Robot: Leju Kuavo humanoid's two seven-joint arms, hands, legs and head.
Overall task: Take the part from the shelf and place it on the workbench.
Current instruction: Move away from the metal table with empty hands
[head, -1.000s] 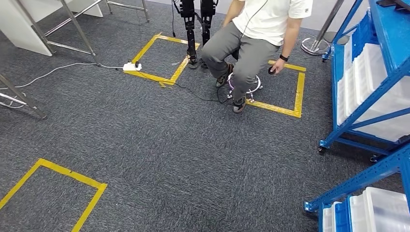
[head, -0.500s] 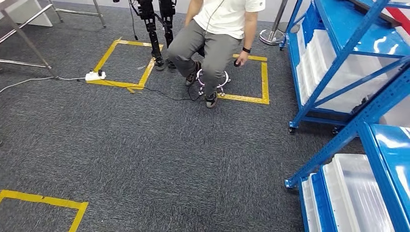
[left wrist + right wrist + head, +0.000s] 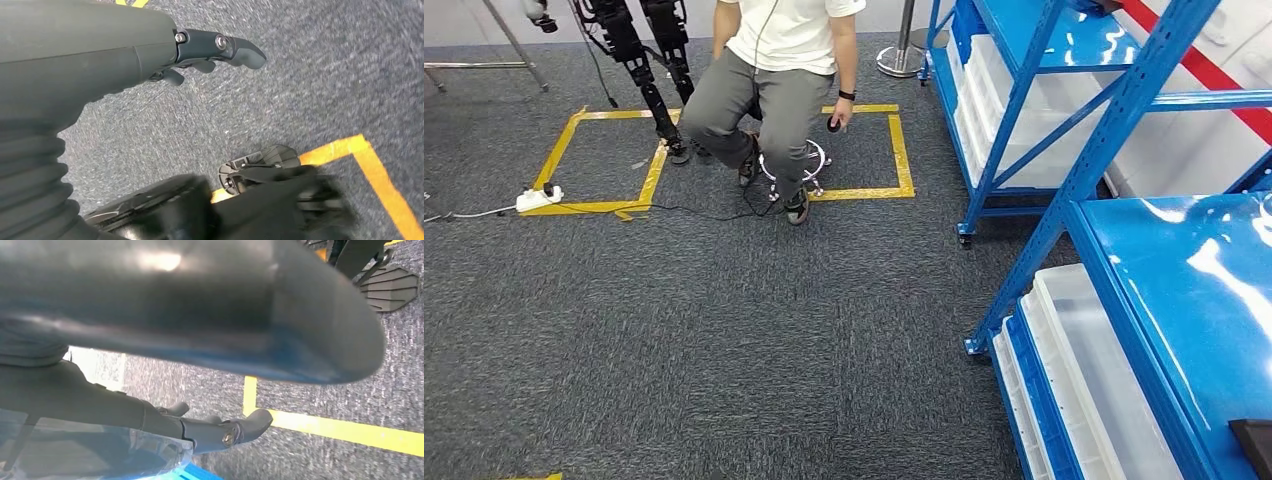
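Grey fingers [image 3: 220, 47] of my left hand [image 3: 100, 50] hang loosely apart over carpet [image 3: 724, 320], holding nothing. My right hand [image 3: 165, 422] hangs the same way, its fingers [image 3: 245, 427] slack and empty, beside a clear bin edge [image 3: 125, 455]. Both arms are down at my sides. Outward, a blue shelf [image 3: 1164, 290] stands ahead on my right, so I judge my right hand nearer it. A small dark thing [image 3: 1254, 445] lies on its top deck at the view's corner; I cannot tell whether that is the part. Clear bins [image 3: 1074, 370] below look empty. A second rack [image 3: 1014, 90] holds more bins. A seated person [image 3: 774, 70] is well apart, at the edge of a yellow tape [image 3: 902, 150] square.
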